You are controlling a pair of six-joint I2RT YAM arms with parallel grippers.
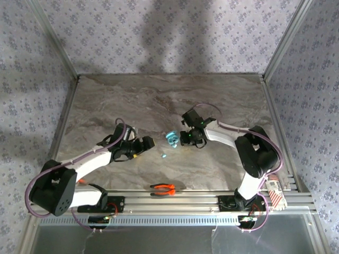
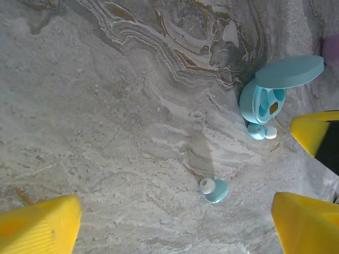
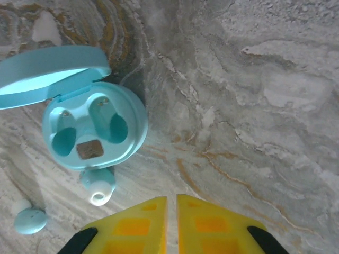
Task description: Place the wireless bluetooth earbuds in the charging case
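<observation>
Teal bead-sized wireless earbuds (image 3: 98,185) lie loose on the grey marble table (image 3: 265,106), one just beside the open teal oval charging case (image 3: 92,132), ahead-left of the clenched, empty right pincer (image 3: 171,203), the other earbud (image 2: 214,190) just ahead of the wide-released left pincer (image 2: 175,227).

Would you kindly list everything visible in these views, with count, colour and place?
charging case: one, teal, lid open, both sockets empty, mid-table
earbuds: two, teal, on the table; one right by the case, the other lying apart from it
pliers: one, orange handles, centre of the table's near edge
pinkish thing: one, cut off by the picture edge beyond the case; unidentifiable
striped object: one, red and white, near right corner
table: one, grey marbled
left gripper: one, yellow fingers, open, left of the loose earbud
right gripper: one, yellow fingers, shut, close to the case
</observation>
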